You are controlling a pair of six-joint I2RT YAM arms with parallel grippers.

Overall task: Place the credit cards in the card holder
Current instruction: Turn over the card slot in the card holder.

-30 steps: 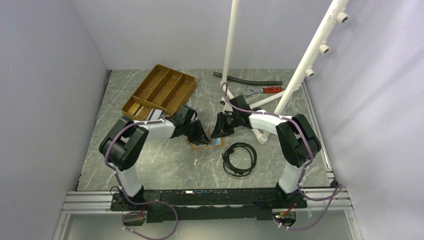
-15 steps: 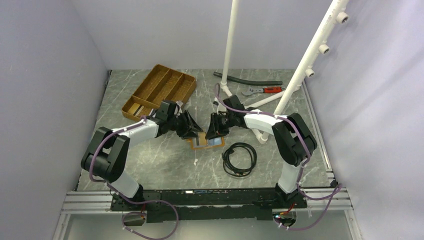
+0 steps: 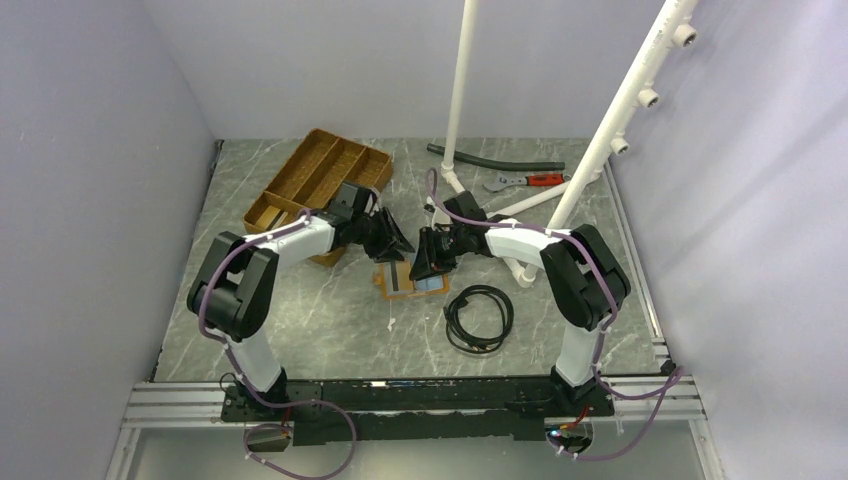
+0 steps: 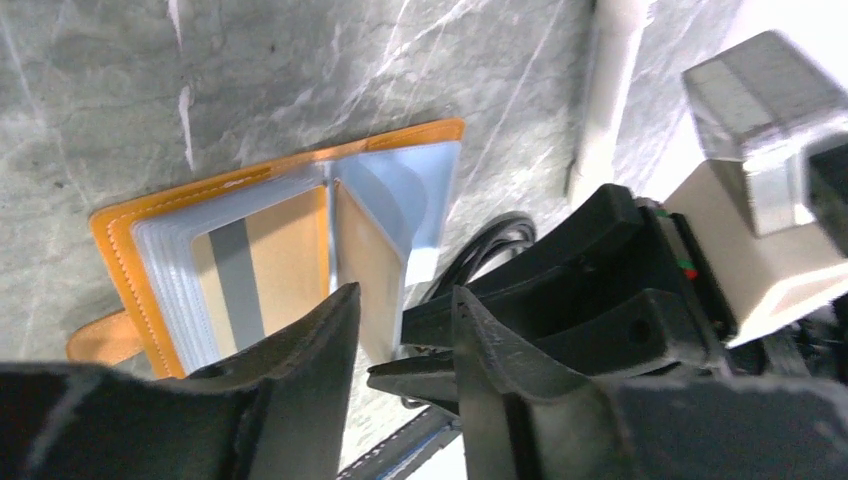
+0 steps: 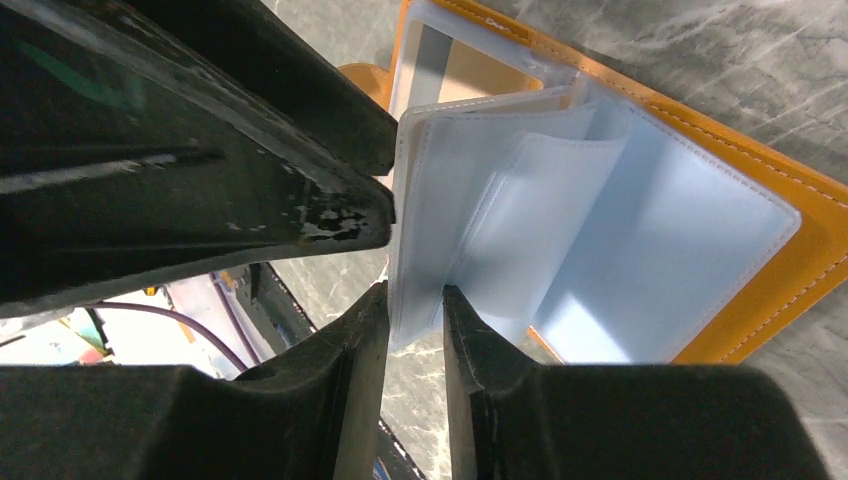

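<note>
The orange card holder [image 3: 405, 281] lies open on the marble table between my two grippers. In the left wrist view its pale blue pockets [image 4: 400, 190] fan out, and a tan card with a grey stripe [image 4: 240, 285] sits in the left-hand pocket. My right gripper [image 3: 420, 265] is part open around the raised pale blue pocket leaves [image 5: 430, 230], which stand between its tips [image 5: 415, 300]. My left gripper [image 3: 398, 243] hovers just left of it, open and empty [image 4: 400, 295], its tips beside the right gripper's fingers. No loose cards show clearly.
A brown wooden compartment tray [image 3: 320, 180] stands at the back left, close to the left forearm. A black cable coil [image 3: 480, 318] lies just right of the holder. White pipes [image 3: 460, 100], a black hose [image 3: 495, 158] and a red-handled wrench [image 3: 530, 181] are at the back.
My left gripper has drawn back off the card holder toward the tray, uncovering it, and stands just behind it. My right gripper has barely moved.
</note>
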